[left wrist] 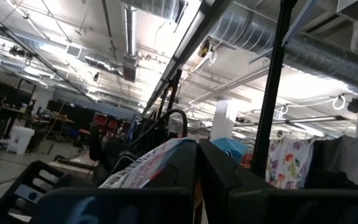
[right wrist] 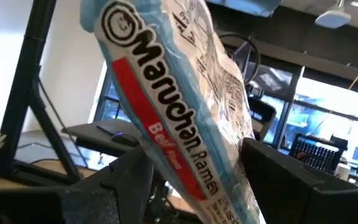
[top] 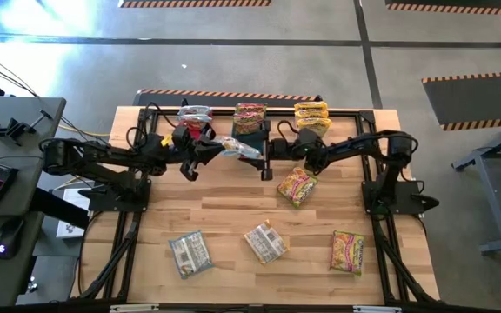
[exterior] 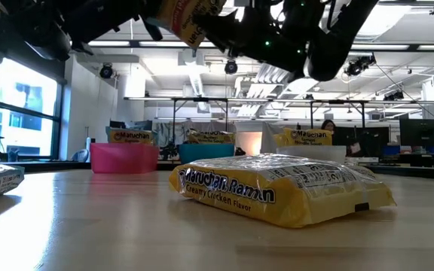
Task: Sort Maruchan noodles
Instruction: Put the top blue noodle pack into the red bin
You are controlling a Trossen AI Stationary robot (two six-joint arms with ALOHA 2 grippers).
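Observation:
A silvery-blue Maruchan packet (top: 242, 148) with a red band hangs in the air over the far middle of the table, between both grippers. My left gripper (top: 218, 146) comes from the table's left and is shut on it. My right gripper (right wrist: 194, 168) comes from the right and is open. Its fingers stand on either side of the packet's other end (right wrist: 185, 124), and I cannot tell whether they touch it. On the table lie a yellow packet (top: 297, 185), another yellow one (top: 347, 252) and two silvery ones (top: 189, 254) (top: 264, 243). My left gripper pinches the silvery-blue packet's left end (left wrist: 148, 167) between its two fingertips, which stand almost together. It comes roughly level from the table's left and is tipped upward. The packet is lifted clear of the table and reaches away toward the right arm.
Three bins stand along the far edge, each with packets in it: a pink one (exterior: 123, 158) on the left, a blue one (exterior: 206, 153) in the middle and a clear one (exterior: 311, 150) on the right. A black frame edges the table. Bare wood lies between the near packets.

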